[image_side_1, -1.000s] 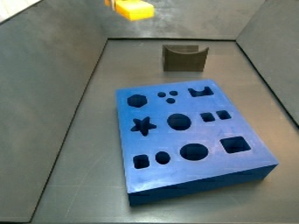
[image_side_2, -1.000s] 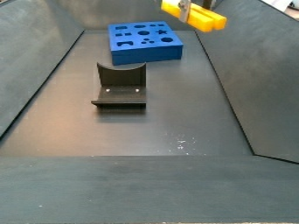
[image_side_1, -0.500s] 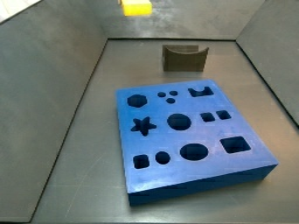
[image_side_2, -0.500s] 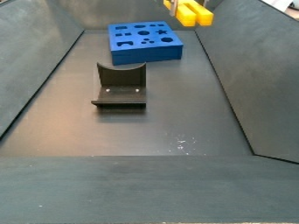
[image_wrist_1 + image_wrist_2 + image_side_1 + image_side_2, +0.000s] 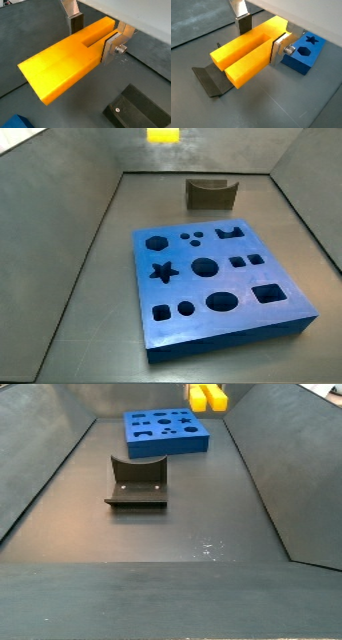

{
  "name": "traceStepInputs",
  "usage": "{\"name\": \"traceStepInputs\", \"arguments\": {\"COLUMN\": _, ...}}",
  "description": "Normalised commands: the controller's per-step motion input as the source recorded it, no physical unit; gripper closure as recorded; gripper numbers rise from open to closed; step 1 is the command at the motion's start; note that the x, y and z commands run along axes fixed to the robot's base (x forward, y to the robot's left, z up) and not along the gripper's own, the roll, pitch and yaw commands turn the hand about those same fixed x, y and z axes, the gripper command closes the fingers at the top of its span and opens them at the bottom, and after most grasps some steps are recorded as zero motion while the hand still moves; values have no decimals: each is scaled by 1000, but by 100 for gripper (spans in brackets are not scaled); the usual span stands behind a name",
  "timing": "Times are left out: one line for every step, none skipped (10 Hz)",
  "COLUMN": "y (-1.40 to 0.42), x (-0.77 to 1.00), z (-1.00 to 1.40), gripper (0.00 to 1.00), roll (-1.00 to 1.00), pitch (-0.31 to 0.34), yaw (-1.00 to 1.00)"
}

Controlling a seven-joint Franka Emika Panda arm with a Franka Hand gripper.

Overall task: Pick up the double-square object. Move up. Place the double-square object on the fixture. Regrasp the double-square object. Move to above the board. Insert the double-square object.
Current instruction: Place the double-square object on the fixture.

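The yellow double-square object [image 5: 67, 65] hangs in the air between my gripper's [image 5: 92, 40] fingers, held around the middle, prongs pointing away. My gripper [image 5: 260, 39] is shut on the double-square object [image 5: 244, 57]. In both side views only the yellow piece [image 5: 163, 135] [image 5: 206, 397] shows at the top edge, high over the floor; the gripper itself is cut off there. The dark fixture [image 5: 210, 194] [image 5: 136, 482] stands on the floor with nothing on it. The blue board [image 5: 221, 278] [image 5: 166, 431] lies flat, its holes open.
Sloping grey walls [image 5: 67, 218] enclose the dark floor [image 5: 160, 544] on both sides. In a wrist view the fixture [image 5: 211, 80] and the board's end [image 5: 304, 52] lie far below the held piece. The fixture's base [image 5: 137, 107] shows in a wrist view.
The yellow piece has risen and drifted sideways along the top edge of both side views, and looks shorter there now. Board and fixture have not moved.
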Motion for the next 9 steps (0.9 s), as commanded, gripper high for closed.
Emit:
{"name": "traceStepInputs", "arguments": {"y": 38, "x": 1000, "z": 27, "gripper": 100, "roll": -160, "pitch": 139, "yaw": -65}}
{"name": "traceStepInputs", "arguments": {"y": 37, "x": 1000, "z": 23, "gripper": 100, "roll": -161, "pitch": 142, "yaw": -51}}
{"name": "traceStepInputs", "arguments": {"y": 36, "x": 1000, "z": 18, "gripper": 100, "roll": -162, "pitch": 142, "yaw": -46}}
{"name": "traceStepInputs", "arguments": {"y": 35, "x": 1000, "z": 13, "gripper": 100, "roll": -163, "pitch": 144, "yaw": -44}}
{"name": "traceStepInputs", "arguments": {"y": 301, "x": 1000, "z": -167, "gripper": 100, "roll": -1000, "pitch": -90, "yaw": -135}}
{"name": "traceStepInputs", "arguments": {"y": 303, "x": 1000, "z": -171, "gripper": 100, "roll": -1000, "pitch": -89, "yaw": -135}}
{"name": "traceStepInputs", "arguments": {"y": 273, "x": 1000, "z": -155, "gripper": 100, "roll": -1000, "pitch": -92, "yaw": -132}}
{"name": "traceStepInputs", "arguments": {"y": 196, "x": 1000, "z": -125, "gripper": 100, "roll": -1000, "pitch": -91, "yaw": -126}}
{"name": "traceStepInputs", "arguments": {"y": 173, "x": 1000, "z": -106, "gripper": 100, "roll": -1000, "pitch": -82, "yaw": -123}}
